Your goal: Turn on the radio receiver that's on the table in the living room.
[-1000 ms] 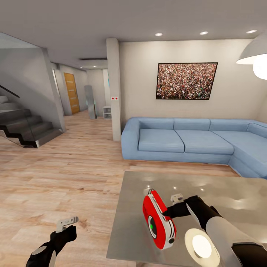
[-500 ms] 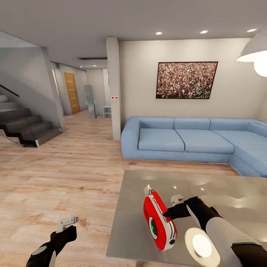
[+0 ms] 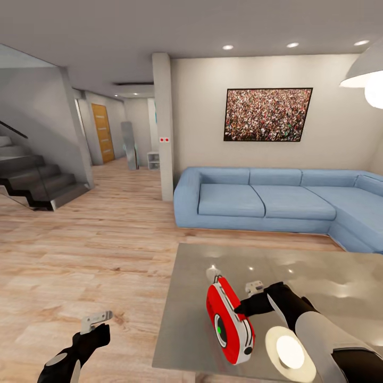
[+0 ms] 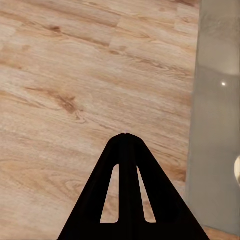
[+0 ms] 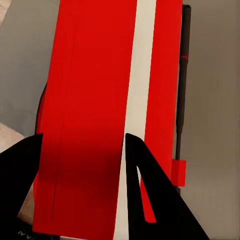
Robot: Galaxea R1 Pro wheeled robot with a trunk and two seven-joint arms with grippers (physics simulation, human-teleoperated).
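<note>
The radio (image 3: 230,319) is held up over the front left part of the table (image 3: 319,276), its round dial face with the green dot turned toward the robot and slightly left. The right gripper (image 3: 246,306) grips the radio's red body. In the right wrist view the two dark fingers (image 5: 150,200) are spread, one on each side of a broad strip of the red body (image 5: 100,100); they clamp it, so the gripper reads as holding the radio.

The left gripper (image 3: 97,319) hangs over the wood floor (image 3: 80,255) beside the table, fingers drawn together, holding nothing.

Step in hand: holding the radio, which is already switched on. The green dot confirms power. No further press is needed.
</note>
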